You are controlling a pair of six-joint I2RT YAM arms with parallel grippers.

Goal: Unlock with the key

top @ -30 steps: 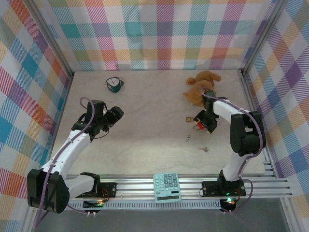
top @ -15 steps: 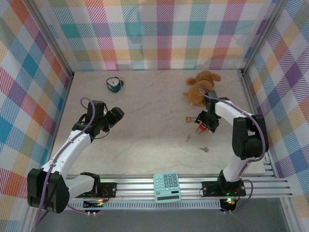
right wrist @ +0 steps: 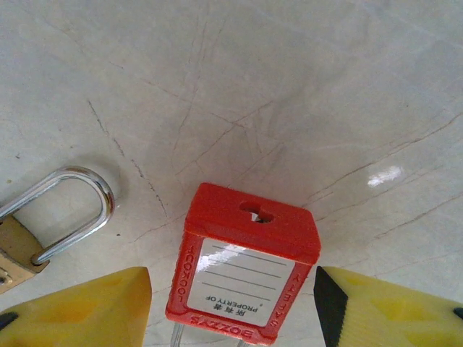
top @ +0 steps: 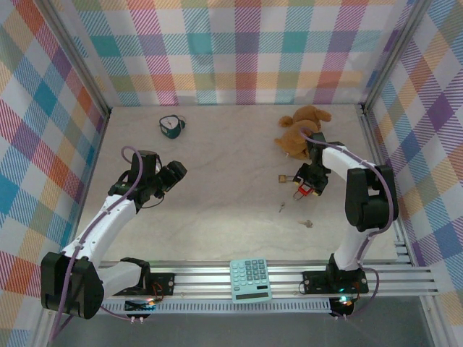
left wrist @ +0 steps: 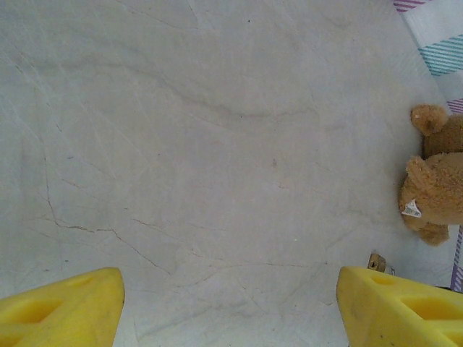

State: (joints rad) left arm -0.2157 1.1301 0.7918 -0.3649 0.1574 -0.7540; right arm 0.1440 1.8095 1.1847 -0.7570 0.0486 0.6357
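**On the right of the table, a pincer brackets the red padlock**

Across the pale marbled table (top: 217, 181) both arms are out. The left arm sits mid-left, and its left pincer (left wrist: 230, 307) has its yellow fingers (left wrist: 61, 307) spread wide with bare table between them. At the back right lies the brown teddy bear (top: 300, 130), with the teal calculator (top: 250, 280) up on the front rail and a small teal-and-dark object (top: 171, 126) at the back left.

Now to the action: the right pincer (right wrist: 231, 293) is just in front of the bear, down at the red padlock (right wrist: 246, 264). Its fingers stand apart on either side of the body. One is right at the edge, and a sliver of table shows at the other, so no clamp. Label up, keyhole end facing toward the wrist.

Just beside it lies a brass padlock (right wrist: 18, 246), shackle closed. The key (top: 307, 223) lies loose nearer the arm bases, apart from both locks, and another small metal piece (top: 281, 207) lies near it.
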